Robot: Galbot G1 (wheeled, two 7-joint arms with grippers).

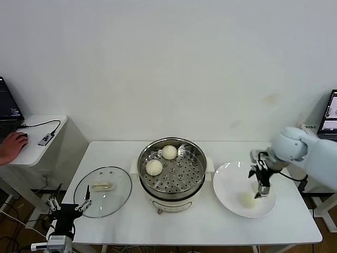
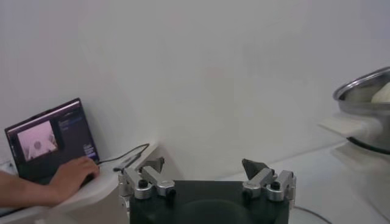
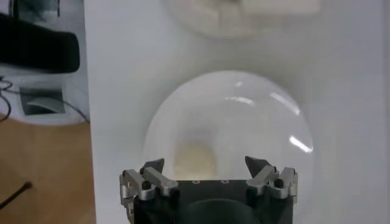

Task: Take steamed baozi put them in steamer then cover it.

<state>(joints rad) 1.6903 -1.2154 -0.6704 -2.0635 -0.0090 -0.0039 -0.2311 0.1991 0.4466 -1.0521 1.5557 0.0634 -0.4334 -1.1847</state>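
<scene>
Steamed baozi [image 1: 247,199], lying on the white plate [image 1: 227,179] directly beneath the right end effector [image 1: 259,195], which is hanging spread and empty: likely light, soft, easily dented, best pinched gently across its rounded sides; left end effector [image 1: 67,206] is idling, spread.

My right arm reaches in from the right, elbow bent, wrist turned down, and my right gripper [image 1: 259,194] points downward with its jaws spread wide, empty. My left gripper [image 1: 67,206] is held up high at my left, jaws wide apart too.
</scene>
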